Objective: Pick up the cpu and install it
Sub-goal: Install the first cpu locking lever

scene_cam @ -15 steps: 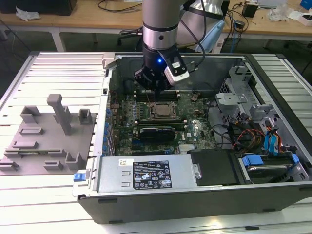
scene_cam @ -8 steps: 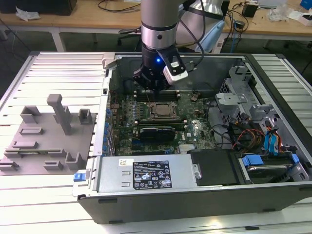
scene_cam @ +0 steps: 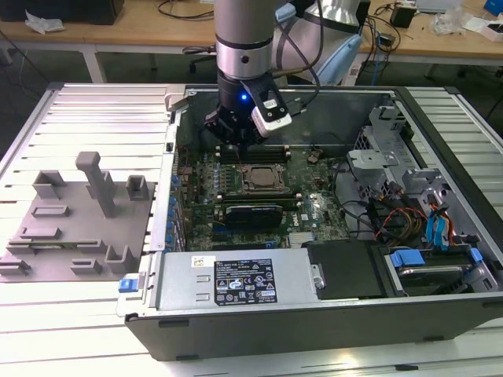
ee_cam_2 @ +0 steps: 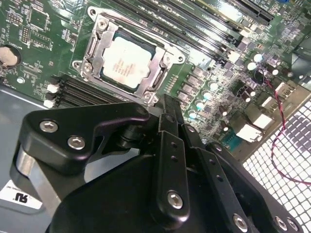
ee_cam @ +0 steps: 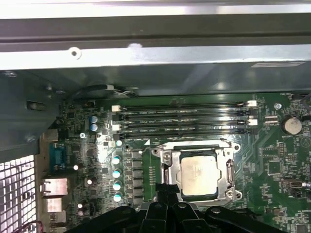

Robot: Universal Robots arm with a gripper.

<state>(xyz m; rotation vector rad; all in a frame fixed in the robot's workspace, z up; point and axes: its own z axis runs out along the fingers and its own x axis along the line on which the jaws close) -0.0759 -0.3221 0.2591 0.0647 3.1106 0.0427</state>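
The cpu (ee_cam_2: 127, 62) is a pale silver square lying flat inside the metal socket frame (ee_cam_2: 95, 48) on the green motherboard, level with the frame. In the first wrist view the cpu (ee_cam: 198, 174) sits just beyond the fingertips. My gripper (scene_cam: 234, 149) hangs over the board inside the open computer case, a little toward the case's back wall from the cpu (scene_cam: 259, 179). Its black fingers (ee_cam_2: 167, 109) are pressed together with nothing between them, and the gripper (ee_cam: 167, 191) stands above the socket's edge without touching the chip.
Memory slots (ee_cam: 184, 121) run beside the socket. A black graphics card (scene_cam: 251, 214) lies on the near side of the socket. The power supply (scene_cam: 236, 283) and drive cage (scene_cam: 393, 157) fill the case's other sides. A grey fixture plate (scene_cam: 75, 228) sits on the exterior view's left.
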